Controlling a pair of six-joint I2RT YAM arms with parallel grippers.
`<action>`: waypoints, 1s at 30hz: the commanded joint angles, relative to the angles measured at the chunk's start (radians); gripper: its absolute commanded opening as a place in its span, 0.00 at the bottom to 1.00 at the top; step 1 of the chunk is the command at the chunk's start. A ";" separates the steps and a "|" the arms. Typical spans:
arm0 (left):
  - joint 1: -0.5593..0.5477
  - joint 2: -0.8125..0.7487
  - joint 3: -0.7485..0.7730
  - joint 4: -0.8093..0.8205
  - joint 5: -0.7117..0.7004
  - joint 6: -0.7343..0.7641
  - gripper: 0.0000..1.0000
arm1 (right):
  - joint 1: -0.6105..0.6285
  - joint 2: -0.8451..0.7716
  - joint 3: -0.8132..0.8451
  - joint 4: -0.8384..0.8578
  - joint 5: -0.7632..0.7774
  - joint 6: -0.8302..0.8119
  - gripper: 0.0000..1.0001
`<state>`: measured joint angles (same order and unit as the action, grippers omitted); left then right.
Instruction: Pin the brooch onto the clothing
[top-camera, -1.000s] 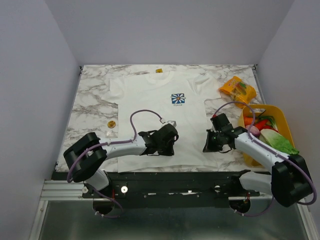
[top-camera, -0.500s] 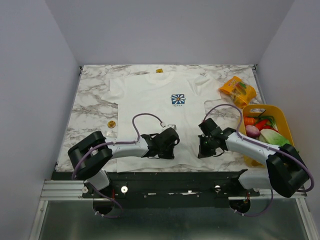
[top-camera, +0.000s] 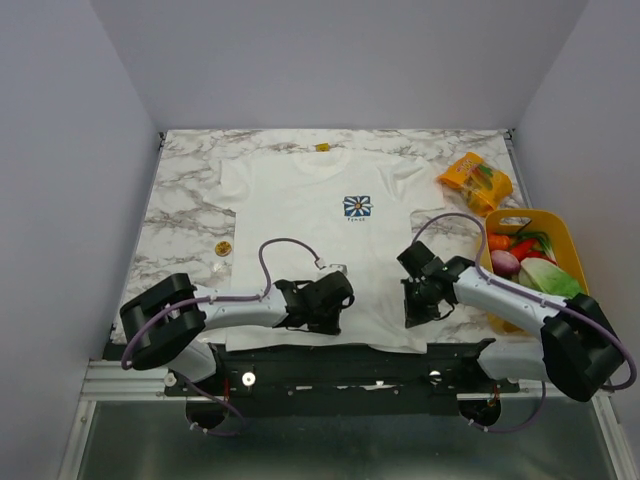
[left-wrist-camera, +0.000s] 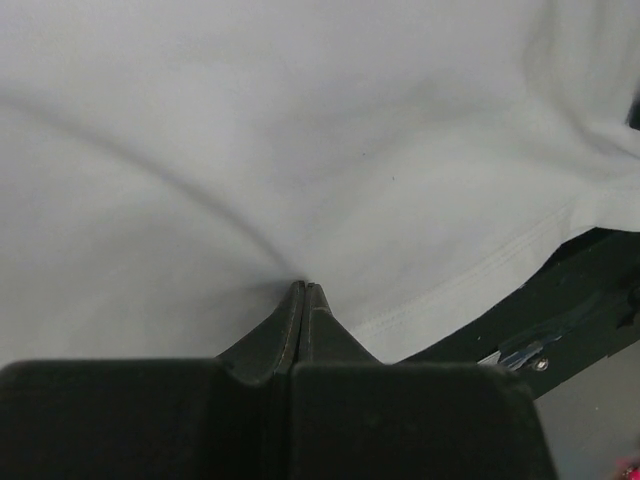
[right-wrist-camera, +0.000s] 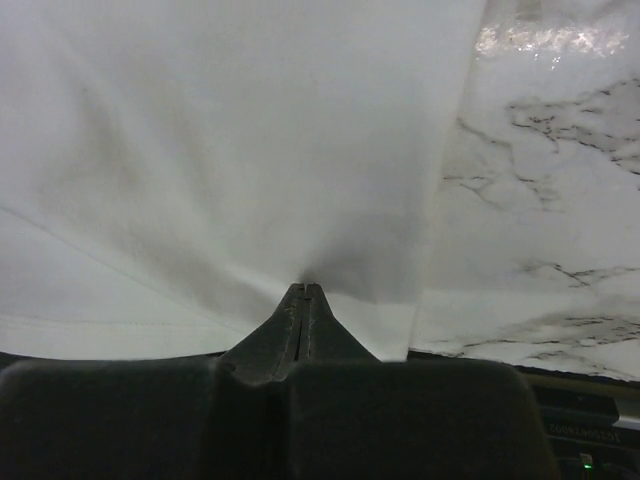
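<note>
The clothing, a white T-shirt (top-camera: 300, 210) with a blue flower emblem (top-camera: 356, 206), lies flat on the marble table (top-camera: 180, 200). Its hem hangs over the near edge. My left gripper (top-camera: 318, 308) is shut, pinching the fabric near the lower hem (left-wrist-camera: 303, 285), and creases radiate from its tips across the shirt (left-wrist-camera: 300, 120). My right gripper (top-camera: 415, 312) is shut the same way near the shirt's lower right corner (right-wrist-camera: 305, 287), on the cloth (right-wrist-camera: 220, 130). The brooch (top-camera: 223, 246), a tiny gold piece, rests on the marble to the left of the shirt, away from both grippers.
An orange snack packet (top-camera: 477, 180) lies at the back right. A yellow basket (top-camera: 530, 213) of vegetables stands by the right arm. A small yellow bit (top-camera: 321, 147) sits at the collar and a tiny pale object (top-camera: 218, 267) below the brooch. Bare marble (right-wrist-camera: 540, 200) shows right of the shirt.
Both grippers have drawn back toward the near edge with the shirt pinched. The whole shirt has slid nearer and its hem now overhangs the table's front. The brooch has not moved.
</note>
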<state>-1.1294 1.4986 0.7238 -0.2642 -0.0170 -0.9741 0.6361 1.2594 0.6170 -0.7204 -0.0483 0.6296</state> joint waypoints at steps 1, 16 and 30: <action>-0.013 -0.034 -0.001 -0.150 -0.089 0.000 0.00 | 0.017 -0.029 0.050 -0.077 0.042 0.009 0.00; 0.273 -0.109 0.284 -0.178 -0.163 0.274 0.15 | 0.020 -0.163 0.231 0.136 -0.011 -0.133 0.35; 0.937 -0.270 0.135 -0.020 0.120 0.252 0.76 | 0.023 0.164 0.464 0.524 -0.304 -0.246 0.82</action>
<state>-0.3531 1.2598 0.9283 -0.3378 -0.0235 -0.6949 0.6491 1.3193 1.0351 -0.3450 -0.1944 0.4202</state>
